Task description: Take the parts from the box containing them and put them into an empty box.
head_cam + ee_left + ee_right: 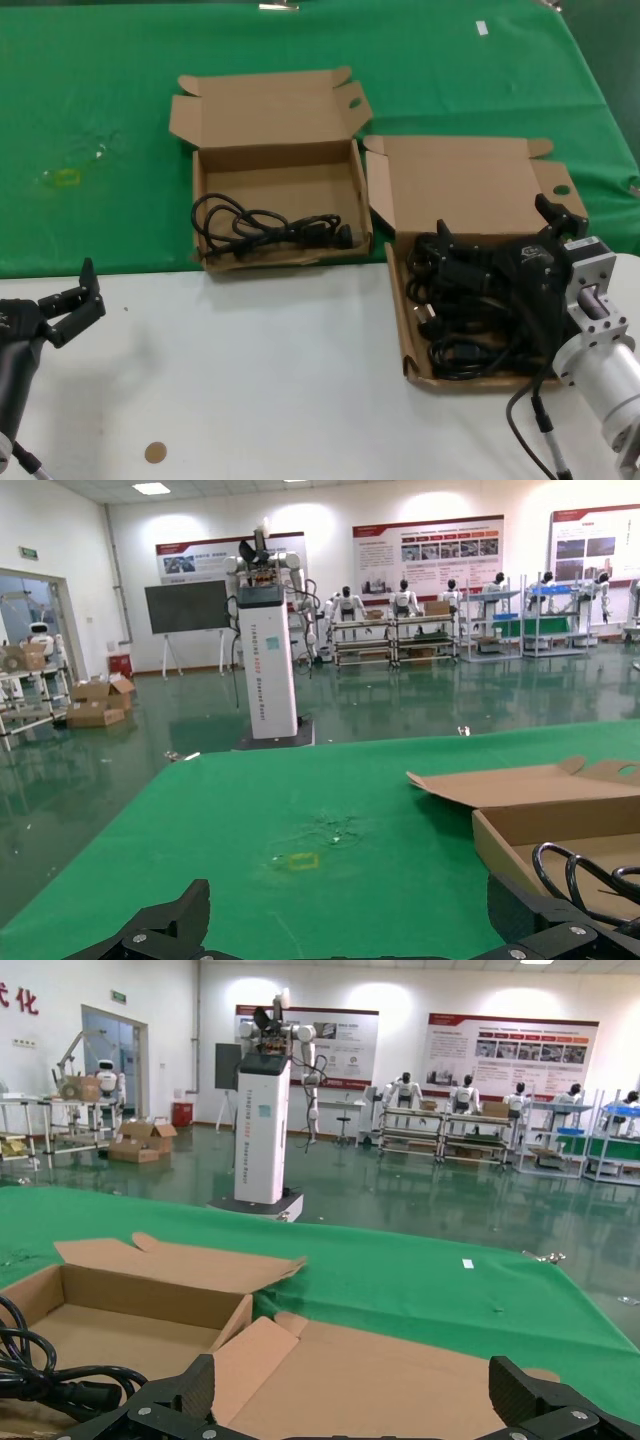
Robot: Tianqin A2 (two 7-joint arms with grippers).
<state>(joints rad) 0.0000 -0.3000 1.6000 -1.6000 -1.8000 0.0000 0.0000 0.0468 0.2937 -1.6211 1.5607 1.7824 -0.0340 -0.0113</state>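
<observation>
The cardboard box [408, 330] at the right, with a round hole in its side tab, holds a pile of several black cables [465, 325]. My right gripper [497, 225] hovers open over that pile, with nothing between its fingers. In the right wrist view my right gripper [352, 1390] faces the box's flap lid [400, 1370]. The box [200, 195] at the left holds one black cable [265, 228], which also shows in the right wrist view [45, 1378]. My left gripper [78, 303] is parked open at the lower left. In the left wrist view my left gripper [350, 910] is empty.
Both boxes sit where the green cloth [100, 120] meets the white table [260, 380]. A small yellow mark [65, 177] lies on the cloth at the far left. A brown round spot [154, 452] is on the table near my left arm.
</observation>
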